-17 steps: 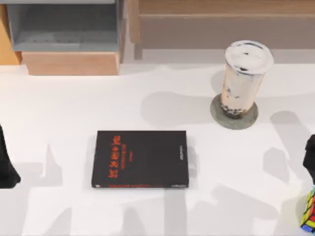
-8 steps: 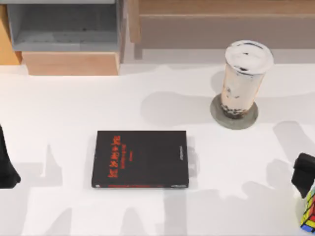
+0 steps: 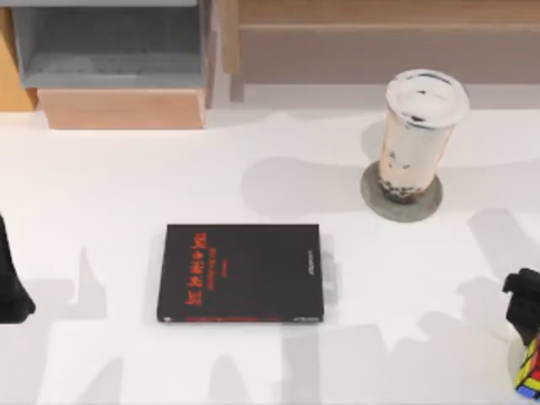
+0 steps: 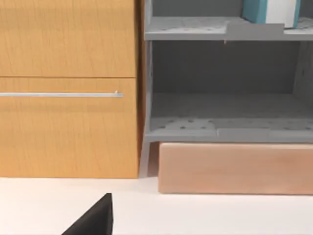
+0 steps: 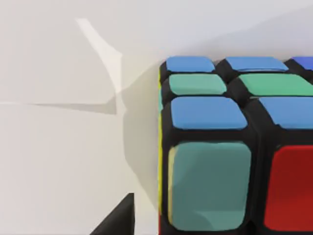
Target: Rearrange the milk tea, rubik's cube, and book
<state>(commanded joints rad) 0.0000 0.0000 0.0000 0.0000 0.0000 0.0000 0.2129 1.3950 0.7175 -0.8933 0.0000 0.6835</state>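
White bench point(image 3: 126, 186) fills the scene from above, with a wooden cabinet and a grey shelf unit point(image 3: 110, 51) set along its far edge. At the top view's right, the milk tea point(image 3: 418, 135) is seen standing upright on a flat grey coaster point(image 3: 426, 207), well apart from everything else. A black book with red lettering point(image 3: 240, 272) lies flat near the middle of the bench.

Another object point(image 4: 269, 11), teal and white, is seen in the left wrist view standing on the upper grey shelf. The left claw point(image 3: 13, 287) is parked at the bench's left edge; whether it is released or clenched cannot be told.

Action is at the right edge now. The right claw point(image 3: 527, 308) is poised just above the rubik's cube point(image 3: 530, 371), which sits at the bench's near right corner. From the right wrist camera, the cube point(image 5: 234, 147) looms very close, blue, green and red stickers on show, with one dark fingertip point(image 5: 115, 223) beside it. Whether that claw is spread or closed cannot be told.

The step in hand is judged to be the approach to the cube. Next, the fingers must be set either side of it, squared to its faces, then closed
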